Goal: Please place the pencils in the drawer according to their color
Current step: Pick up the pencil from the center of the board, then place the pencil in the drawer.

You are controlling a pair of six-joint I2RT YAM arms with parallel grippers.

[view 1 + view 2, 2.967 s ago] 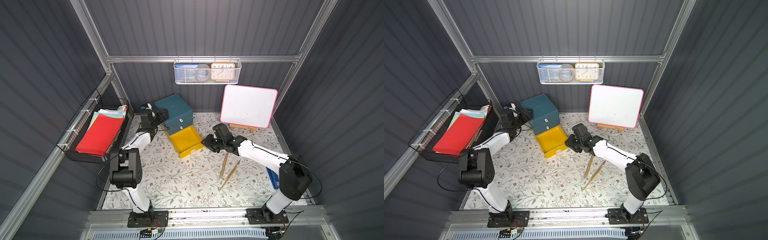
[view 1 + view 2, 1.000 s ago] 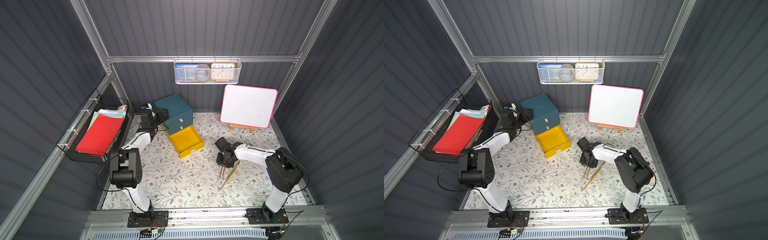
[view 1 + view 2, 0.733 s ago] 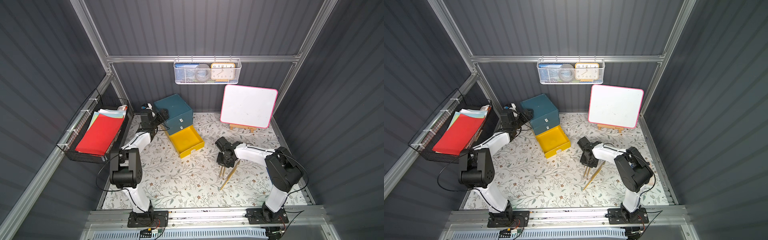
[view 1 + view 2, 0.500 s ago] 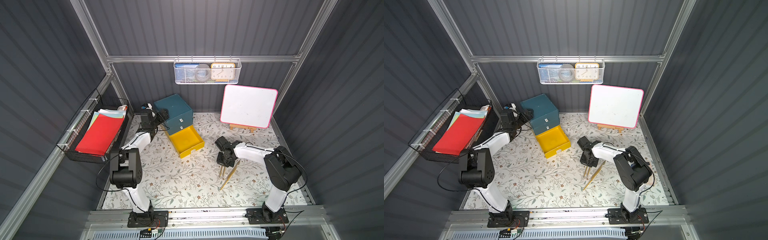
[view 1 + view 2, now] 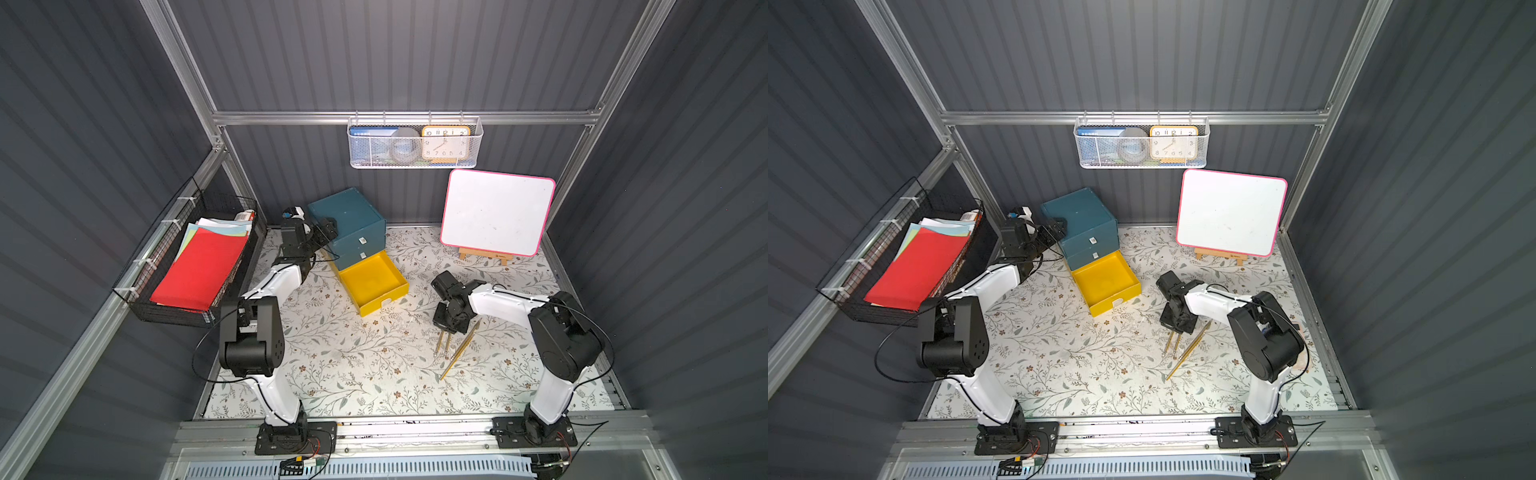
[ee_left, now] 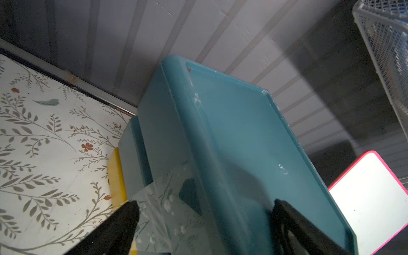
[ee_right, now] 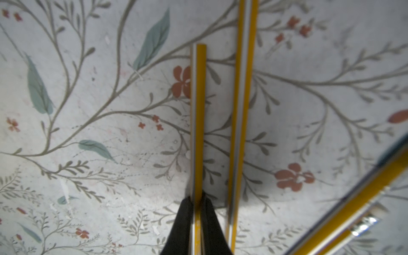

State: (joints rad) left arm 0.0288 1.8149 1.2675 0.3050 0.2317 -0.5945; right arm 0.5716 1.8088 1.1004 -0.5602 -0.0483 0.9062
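Observation:
Four gold-yellow pencils point(image 5: 448, 345) point(image 5: 1177, 345) lie close together on the floral mat, right of centre. My right gripper point(image 5: 451, 323) point(image 5: 1177, 322) is down at their far ends. In the right wrist view it point(image 7: 197, 198) is shut on one gold pencil point(image 7: 198, 119); a second pencil point(image 7: 241, 110) lies alongside and two more lie slanted further off. The yellow drawer point(image 5: 374, 282) stands pulled out of the teal cabinet point(image 5: 347, 216) and looks empty. My left gripper point(image 5: 322, 232) point(image 6: 205, 212) is open, its jaws wide astride the cabinet's point(image 6: 231, 136) upper side edge.
A pink-rimmed whiteboard point(image 5: 496, 212) stands on a small easel at the back right. A white mesh basket point(image 5: 415, 143) with a clock hangs on the back wall. A black wire basket point(image 5: 199, 266) of coloured paper hangs on the left wall.
My right gripper came from beside the yellow drawer down to the pencils, and within the last second its jaws closed on one. The left arm has not moved.

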